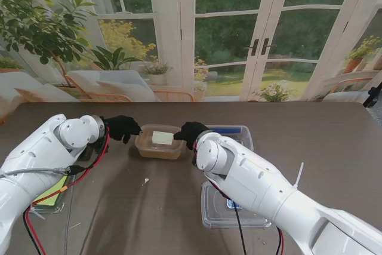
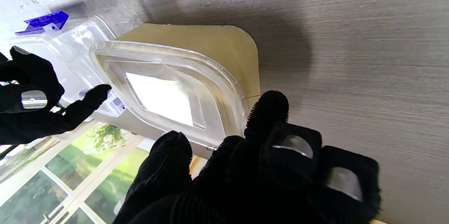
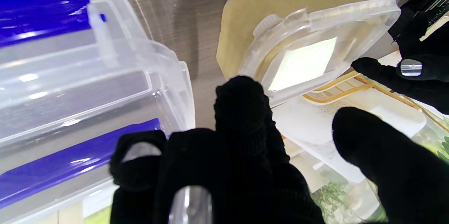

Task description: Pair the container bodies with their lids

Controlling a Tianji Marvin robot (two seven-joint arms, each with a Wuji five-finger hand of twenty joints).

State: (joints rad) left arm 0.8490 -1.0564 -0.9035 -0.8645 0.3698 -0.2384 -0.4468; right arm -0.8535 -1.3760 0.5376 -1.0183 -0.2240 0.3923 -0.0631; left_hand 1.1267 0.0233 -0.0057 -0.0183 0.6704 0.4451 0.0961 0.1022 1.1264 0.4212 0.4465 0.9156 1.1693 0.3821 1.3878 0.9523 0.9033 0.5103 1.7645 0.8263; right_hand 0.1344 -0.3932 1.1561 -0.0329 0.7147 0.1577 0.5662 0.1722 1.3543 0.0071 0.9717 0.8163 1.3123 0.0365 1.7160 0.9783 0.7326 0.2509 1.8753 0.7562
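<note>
Mid-frame in the stand view, the tan container (image 1: 159, 146) sat on the desk (image 1: 334, 141) between the left hand (image 1: 122, 128) and right hand (image 1: 190, 132). Whether either touched it I cannot tell there. The wrist views showed both hands spread and holding nothing, fingertips (image 2: 267, 106) just beside its clear lid (image 2: 165, 87). Both wrist views showed the blue-latched clear box (image 3: 77, 76) close up.

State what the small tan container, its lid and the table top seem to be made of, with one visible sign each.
Tan container: probably kraft paperboard; its walls are matte, brown and opaque.
Lid: clear glossy plastic; its white label shows through.
Table top: likely wood-look laminate, matte; fine straight grain lines.
</note>
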